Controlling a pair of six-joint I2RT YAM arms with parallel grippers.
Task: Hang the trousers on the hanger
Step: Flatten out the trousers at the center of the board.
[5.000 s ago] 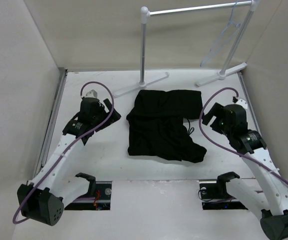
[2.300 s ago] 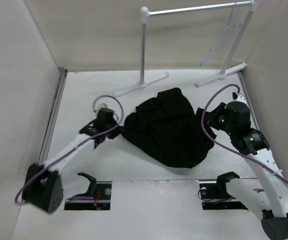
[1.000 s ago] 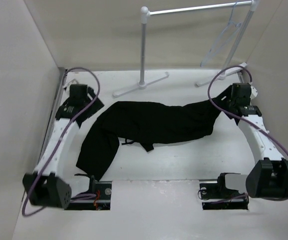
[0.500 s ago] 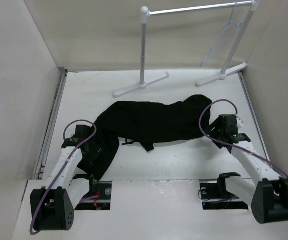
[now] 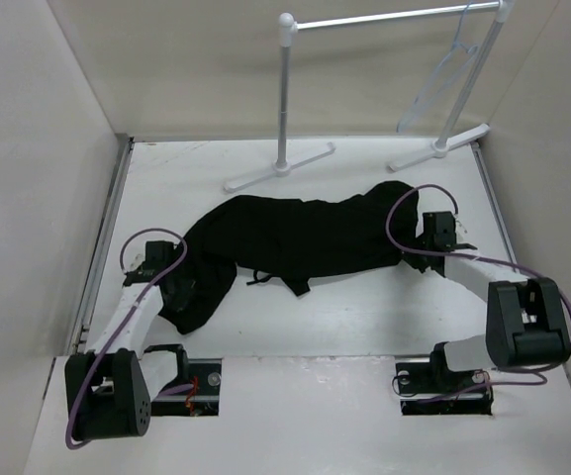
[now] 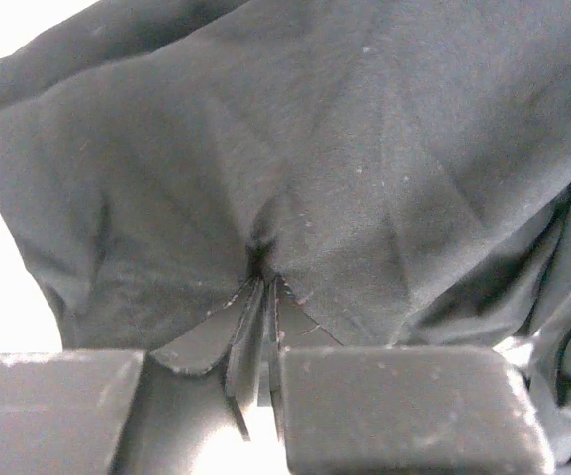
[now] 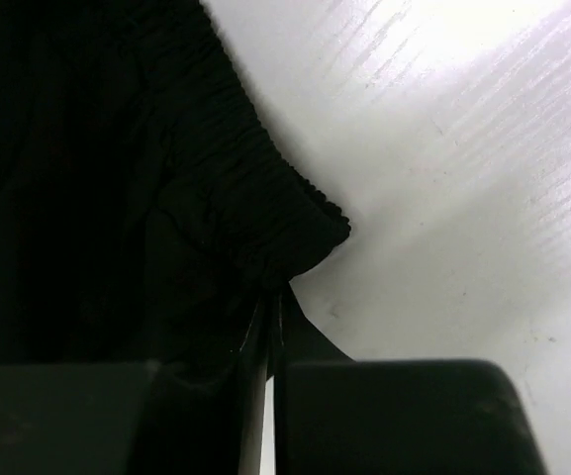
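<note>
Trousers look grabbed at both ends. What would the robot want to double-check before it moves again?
1. Left tool shut on trousers: ok, fabric pinched.
2. Right tool shut on trousers: ok, gathered edge pinched.
3. Trousers spread flat: not ok, the left end is bunched.
4. Hanger on the rack: ok, hanging at its right end.
5. Grip firm enough for a lift: cannot tell.

The middle of the table is taken up by the trousers, stretched side to side. Bare strips are left open before and behind them. At the back, passage is barred by the rack; the hanger is hung far right.
</note>
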